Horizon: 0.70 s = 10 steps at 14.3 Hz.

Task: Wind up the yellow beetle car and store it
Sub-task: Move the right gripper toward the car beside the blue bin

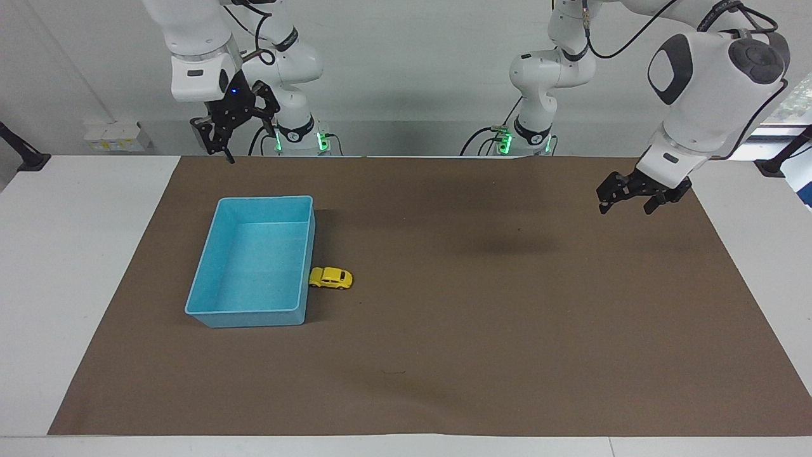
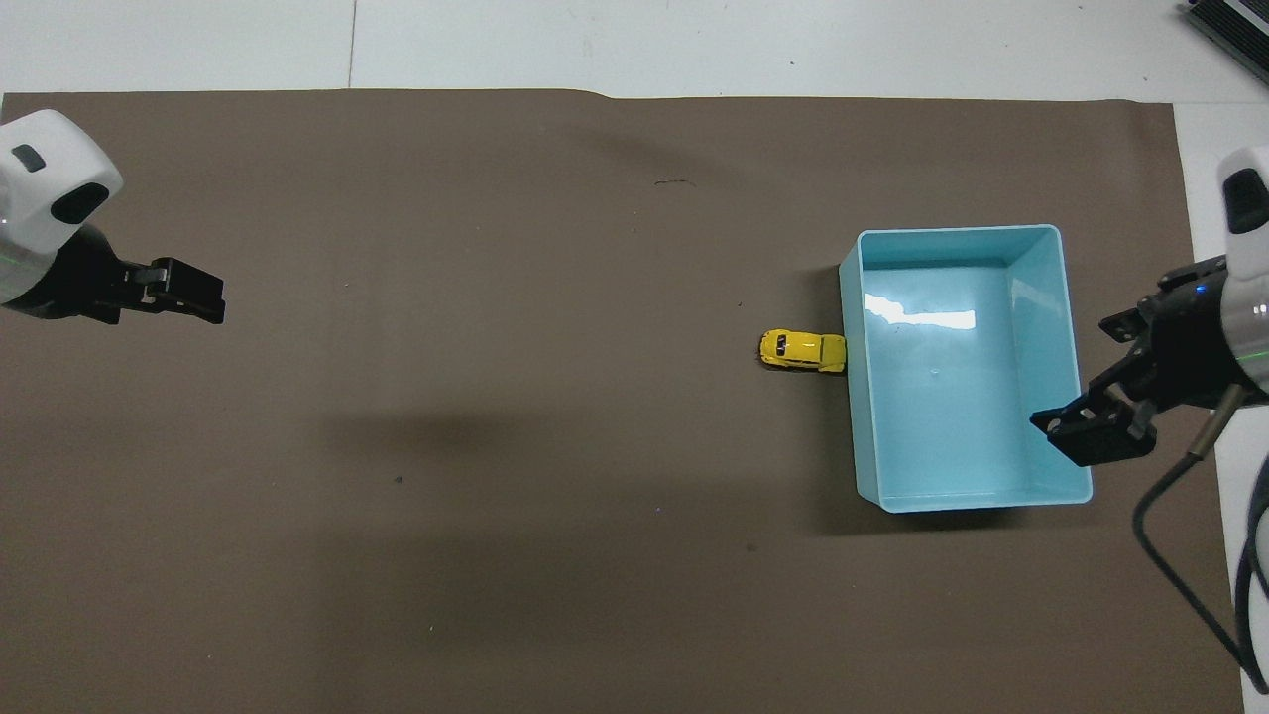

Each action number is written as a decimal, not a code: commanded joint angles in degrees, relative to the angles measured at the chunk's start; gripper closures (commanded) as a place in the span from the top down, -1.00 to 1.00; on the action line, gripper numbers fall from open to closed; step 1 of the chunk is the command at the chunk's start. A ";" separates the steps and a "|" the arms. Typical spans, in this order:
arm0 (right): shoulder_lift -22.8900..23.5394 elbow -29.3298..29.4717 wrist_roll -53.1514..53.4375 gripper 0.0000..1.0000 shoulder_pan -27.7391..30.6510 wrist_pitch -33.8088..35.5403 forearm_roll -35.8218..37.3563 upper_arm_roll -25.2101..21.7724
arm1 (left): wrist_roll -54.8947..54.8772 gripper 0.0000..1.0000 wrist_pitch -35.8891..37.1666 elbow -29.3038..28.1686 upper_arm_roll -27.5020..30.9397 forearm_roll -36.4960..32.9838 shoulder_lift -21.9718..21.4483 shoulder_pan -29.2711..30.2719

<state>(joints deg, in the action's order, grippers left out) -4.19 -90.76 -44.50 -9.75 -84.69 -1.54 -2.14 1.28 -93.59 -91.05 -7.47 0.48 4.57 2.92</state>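
Facing view. Yellow beetle car (image 1: 330, 278): on the brown mat (image 1: 444, 355), nose against the blue bin (image 1: 254, 314) on its wall toward the left arm's end, long axis square to that wall. Bin empty. Right gripper (image 1: 235, 130): raised near the bin's robot-side end, fingers spread, holding nothing; judged the nearer arm. Left gripper (image 1: 634, 197): raised, well apart, empty, fingers apart.

Overhead view. Car (image 2: 801, 350) touching bin wall (image 2: 849, 397). Right gripper (image 2: 1095, 431) over the bin's nearer corner; left gripper (image 2: 183, 296) over mat edge.
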 commanded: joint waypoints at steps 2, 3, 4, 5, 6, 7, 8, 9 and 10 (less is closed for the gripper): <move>-1.70 -2.92 -12.42 1.00 0.00 -0.65 -0.75 0.20 | 1.79 1.00 3.58 0.52 -0.18 -1.01 -4.39 1.12; -1.44 -3.28 -14.97 1.00 -0.44 -1.43 -0.75 0.20 | 1.88 1.00 4.29 0.95 0.00 -1.01 -4.74 1.13; -0.82 -3.54 -17.70 1.00 -1.14 -2.31 -0.75 0.20 | 1.97 1.00 5.77 1.22 0.17 -0.92 -4.75 1.13; -0.30 -3.80 -18.77 1.00 -2.19 -3.10 -0.31 0.20 | 1.97 1.00 7.09 1.66 0.17 -1.01 -4.75 1.13; 0.58 -4.42 -19.56 1.00 -3.16 -4.68 0.04 0.20 | 1.88 1.00 8.50 2.79 0.17 -1.10 -4.66 1.13; 1.89 -4.60 -22.27 1.00 -3.52 -6.17 0.04 0.20 | 1.79 1.00 10.34 4.11 0.00 -0.84 -4.40 1.13; 3.73 -4.51 -25.08 1.00 -3.52 -7.32 -0.13 0.20 | 1.79 1.00 12.53 5.34 0.09 -0.92 -4.05 1.04; 5.32 -4.51 -26.76 1.00 -3.52 -8.20 -0.39 0.20 | 1.79 1.00 13.43 6.40 0.09 -1.10 -3.96 1.04; 6.47 -4.51 -28.34 1.00 -3.61 -9.34 -0.48 0.38 | 1.45 1.00 13.17 6.41 0.09 -1.10 -4.22 1.04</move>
<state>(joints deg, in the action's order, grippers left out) -0.46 -95.15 -68.34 -13.76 -91.81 -1.50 -1.92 2.45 -82.83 -87.27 -6.88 0.48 -0.17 3.43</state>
